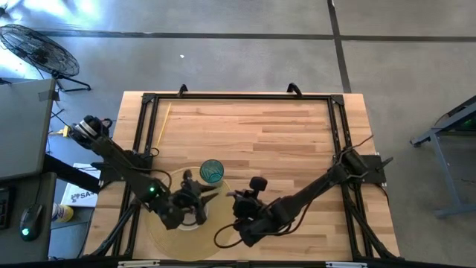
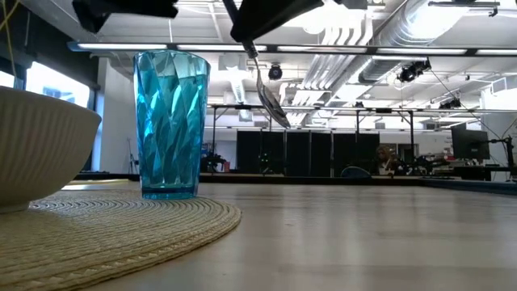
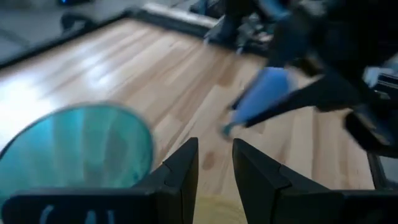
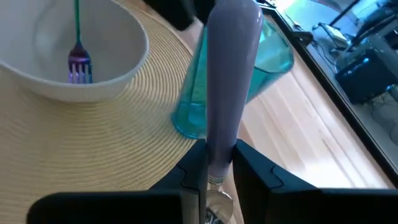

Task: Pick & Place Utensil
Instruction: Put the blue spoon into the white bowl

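The spoon (image 4: pixel 230 74) has a lavender handle and a metal bowl (image 2: pixel 273 103). My right gripper (image 4: pixel 217 168) is shut on it above the table's near middle, just right of the blue faceted cup (image 2: pixel 172 121). The cup stands on the round woven placemat (image 4: pixel 93 143) beside a white bowl (image 4: pixel 37 81). A fork (image 4: pixel 78 62) with a green handle lies in that bowl. My left gripper (image 3: pixel 214 168) hovers open over the placemat by the cup (image 3: pixel 74 149), holding nothing. My right gripper pinches the spoon between its two fingers at the lower end of the lavender handle (image 4: pixel 219 158), where the metal neck begins. The spoon is lifted clear of the table. Its metal bowl hangs slanting down below the fingers (image 2: pixel 252 36), and the handle points toward the cup.
The placemat (image 1: pixel 175 231) lies at the table's near left, with the bowl (image 2: pixel 36 145) and cup (image 1: pixel 212 171) on it. Bare wood spreads across the far and right parts of the table (image 1: pixel 282 134). A black frame (image 1: pixel 238 97) runs around the tabletop.
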Controlling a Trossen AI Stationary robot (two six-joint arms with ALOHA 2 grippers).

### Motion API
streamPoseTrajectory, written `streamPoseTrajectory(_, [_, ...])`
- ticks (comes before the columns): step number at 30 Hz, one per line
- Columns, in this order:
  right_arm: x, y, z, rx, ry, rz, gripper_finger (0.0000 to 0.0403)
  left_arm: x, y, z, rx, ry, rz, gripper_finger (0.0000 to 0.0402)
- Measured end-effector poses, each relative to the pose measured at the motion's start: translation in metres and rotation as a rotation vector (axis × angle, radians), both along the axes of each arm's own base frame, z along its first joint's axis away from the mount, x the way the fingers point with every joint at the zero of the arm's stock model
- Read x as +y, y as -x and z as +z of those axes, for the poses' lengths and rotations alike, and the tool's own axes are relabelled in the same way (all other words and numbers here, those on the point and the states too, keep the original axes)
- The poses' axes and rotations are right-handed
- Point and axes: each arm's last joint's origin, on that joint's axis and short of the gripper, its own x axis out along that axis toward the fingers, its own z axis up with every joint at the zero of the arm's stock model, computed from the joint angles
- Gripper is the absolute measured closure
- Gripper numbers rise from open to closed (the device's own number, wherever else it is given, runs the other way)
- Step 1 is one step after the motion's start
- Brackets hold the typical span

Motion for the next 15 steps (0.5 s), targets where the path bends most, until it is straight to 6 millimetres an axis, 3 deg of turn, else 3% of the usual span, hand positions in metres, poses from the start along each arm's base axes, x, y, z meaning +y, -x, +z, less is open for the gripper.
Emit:
streamPoseTrajectory(4, [0.0,0.004,-0.006,0.002,0.013,-0.022,0.0354,-0.007,-0.007,0.001,-0.013,-0.083,-0.069,0.0305])
streamPoseTrajectory(15, [0.0,0.004,-0.005,-0.046,0.052,-0.051,0.035,-0.016,-0.021,-0.005,-0.077,-0.187,-0.028,0.0304])
